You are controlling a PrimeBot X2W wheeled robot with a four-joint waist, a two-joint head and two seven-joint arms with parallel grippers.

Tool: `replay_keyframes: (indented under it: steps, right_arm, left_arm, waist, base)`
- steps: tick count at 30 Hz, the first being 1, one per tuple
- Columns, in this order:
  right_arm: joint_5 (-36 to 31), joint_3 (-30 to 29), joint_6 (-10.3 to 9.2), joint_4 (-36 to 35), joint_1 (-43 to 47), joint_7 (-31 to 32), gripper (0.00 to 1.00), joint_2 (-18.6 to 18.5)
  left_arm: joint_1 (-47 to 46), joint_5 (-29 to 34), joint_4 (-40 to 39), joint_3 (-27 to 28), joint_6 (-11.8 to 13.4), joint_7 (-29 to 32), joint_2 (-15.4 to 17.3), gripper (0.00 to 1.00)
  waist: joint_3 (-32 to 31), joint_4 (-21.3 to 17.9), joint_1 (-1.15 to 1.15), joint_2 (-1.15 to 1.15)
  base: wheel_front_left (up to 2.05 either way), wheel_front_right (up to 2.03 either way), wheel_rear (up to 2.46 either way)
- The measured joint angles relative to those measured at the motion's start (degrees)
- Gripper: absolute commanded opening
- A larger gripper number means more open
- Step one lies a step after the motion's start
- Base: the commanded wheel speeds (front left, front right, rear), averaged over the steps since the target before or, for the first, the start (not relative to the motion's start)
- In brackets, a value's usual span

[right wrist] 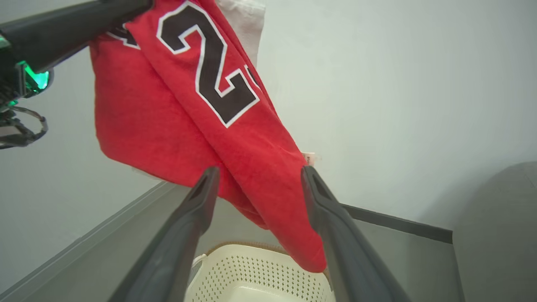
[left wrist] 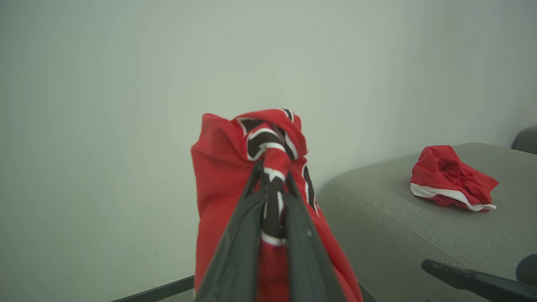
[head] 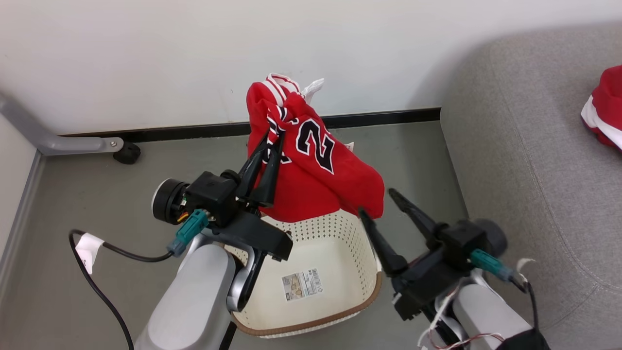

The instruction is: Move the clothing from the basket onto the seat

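A red jersey (head: pixel 311 165) with a black white-outlined "2" hangs above the cream basket (head: pixel 311 311), lifted clear of it. My left gripper (head: pixel 273 138) is shut on a bunched fold near the jersey's top; in the left wrist view the jersey (left wrist: pixel 218 176) wraps over the fingertips. My right gripper (head: pixel 376 201) stands open beside the jersey's lower hem, its fingers (right wrist: pixel 201 197) either side of the hanging cloth (right wrist: pixel 251 167) without pinching it. The plainer red garment (left wrist: pixel 451 178) with a white stripe lies on the grey seat (head: pixel 534 160), also at the head view's right edge (head: pixel 605 109).
The basket (right wrist: pixel 260 272) sits on the grey floor (head: pixel 97 194) between my arms, upright with its bottom label showing. A white wall with black skirting (head: pixel 194 130) runs behind. A grey metal leg with a black foot (head: pixel 127 153) stands far left. A black cable (head: pixel 97 287) trails there.
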Motion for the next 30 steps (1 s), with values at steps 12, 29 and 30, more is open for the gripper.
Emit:
replay_keyframes:
  steps: [12, 29, 30]
  right_arm:
    - [-0.9, 10.1, 0.01, 0.1, -7.4, 0.0, 1.00, -1.6]
    - [-0.3, 15.6, 0.01, 7.0, -15.2, 0.0, 1.00, -1.8]
    - [-0.3, 15.7, 0.01, 7.4, -15.5, 0.0, 1.00, -1.8]
  left_arm:
    - [0.0, 0.4, -0.9, -1.0, 0.0, 0.0, -0.1, 0.00]
    - [-0.1, 0.4, -2.3, -3.5, -0.1, 0.0, -0.1, 0.00]
    - [-0.1, 0.4, -2.4, -3.7, -0.1, 0.0, -0.1, 0.00]
  waist:
    - [0.6, 1.0, 0.00, 0.00]
    - [1.3, 3.1, 0.00, 0.00]
    - [1.3, 3.2, 0.00, 0.00]
  base:
    - [0.00, 0.00, 0.00]
    - [0.00, 0.00, 0.00]
    - [0.00, 0.00, 0.00]
